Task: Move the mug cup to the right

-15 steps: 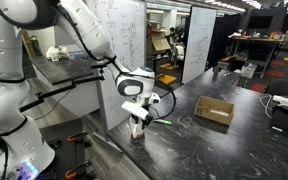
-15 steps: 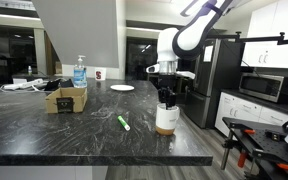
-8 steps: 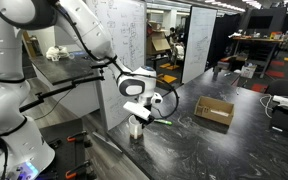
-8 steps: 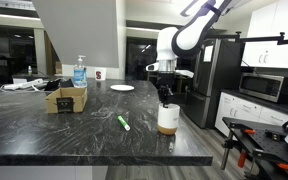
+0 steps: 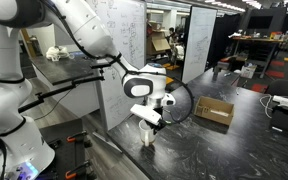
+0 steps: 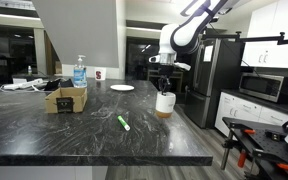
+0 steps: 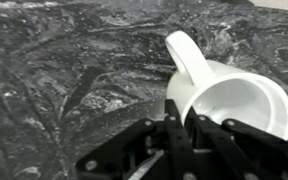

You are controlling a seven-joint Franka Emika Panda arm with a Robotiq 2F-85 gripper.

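Mug cup (image 6: 165,104) held by the gripper (image 6: 164,92)
The rim is pinched between the fingers (image 7: 176,120) (handle beside them) above the dark countertop (image 6: 84,135)

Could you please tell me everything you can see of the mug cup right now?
The mug cup is a small white cylinder with a tan base, glossy like ceramic, with a looped handle and an open mouth that looks empty. It is upright over the dark marbled counter. The gripper is shut on its rim beside the handle. Its base is off the counter.
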